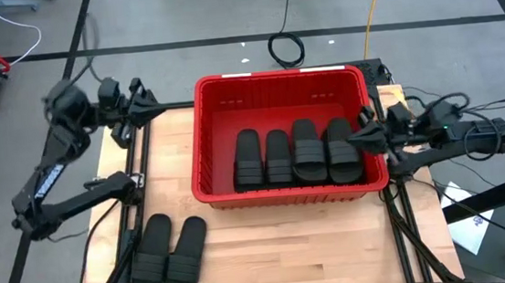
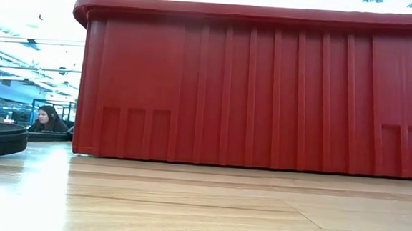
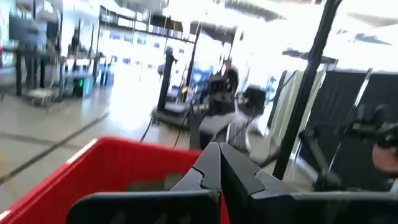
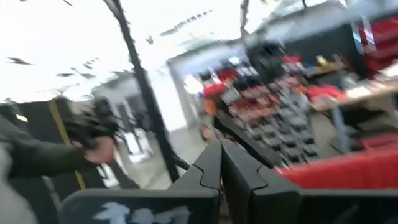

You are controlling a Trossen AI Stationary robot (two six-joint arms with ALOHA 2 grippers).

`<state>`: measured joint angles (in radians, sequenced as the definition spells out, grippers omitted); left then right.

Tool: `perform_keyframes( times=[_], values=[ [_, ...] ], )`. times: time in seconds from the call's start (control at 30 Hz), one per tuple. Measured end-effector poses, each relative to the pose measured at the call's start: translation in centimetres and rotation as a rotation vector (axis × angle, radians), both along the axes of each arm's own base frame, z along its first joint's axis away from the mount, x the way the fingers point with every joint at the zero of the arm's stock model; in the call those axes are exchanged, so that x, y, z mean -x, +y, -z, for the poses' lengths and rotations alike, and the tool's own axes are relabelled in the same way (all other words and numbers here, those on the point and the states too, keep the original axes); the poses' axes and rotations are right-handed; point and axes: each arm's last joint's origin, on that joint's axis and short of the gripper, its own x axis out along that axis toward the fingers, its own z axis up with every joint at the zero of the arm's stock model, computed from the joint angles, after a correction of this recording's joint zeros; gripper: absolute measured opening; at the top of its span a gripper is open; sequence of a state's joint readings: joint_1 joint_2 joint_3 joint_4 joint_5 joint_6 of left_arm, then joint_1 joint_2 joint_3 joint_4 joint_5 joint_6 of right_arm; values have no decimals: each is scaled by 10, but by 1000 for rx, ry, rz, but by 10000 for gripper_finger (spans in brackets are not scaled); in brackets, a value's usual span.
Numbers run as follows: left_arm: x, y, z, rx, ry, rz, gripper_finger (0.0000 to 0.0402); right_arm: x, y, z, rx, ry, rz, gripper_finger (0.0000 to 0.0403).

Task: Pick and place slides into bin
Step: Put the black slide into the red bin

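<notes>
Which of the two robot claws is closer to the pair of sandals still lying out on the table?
The left. The left gripper sits at the table's far-left corner, same side as the two loose slides. The right gripper is at the bin's right rim, farther away.

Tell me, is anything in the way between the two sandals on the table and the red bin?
Nothing visible. The two sandals lie on bare table just outside the bin, near its left front corner. Only its wall must be cleared. Both pincers, left and right, look shut.
</notes>
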<state>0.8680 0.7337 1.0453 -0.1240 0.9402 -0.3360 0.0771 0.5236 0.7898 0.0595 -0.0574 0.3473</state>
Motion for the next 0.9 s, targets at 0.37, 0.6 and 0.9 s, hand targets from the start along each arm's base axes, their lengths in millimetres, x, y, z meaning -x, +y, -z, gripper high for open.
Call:
perform_keyframes(
  times=[0.37, 0.6, 0.9],
  values=[
    [13, -16, 21, 27, -74, 69, 0, -54, 47, -25, 104, -99, -17, 0],
    [20, -28, 19, -11, -64, 174, 0, -98, 91, -72, 259, -130, 10, 0],
    [23, -31, 21, 30, -28, 248, 2, -123, 135, -107, 301, -43, 47, 0]
  ],
)
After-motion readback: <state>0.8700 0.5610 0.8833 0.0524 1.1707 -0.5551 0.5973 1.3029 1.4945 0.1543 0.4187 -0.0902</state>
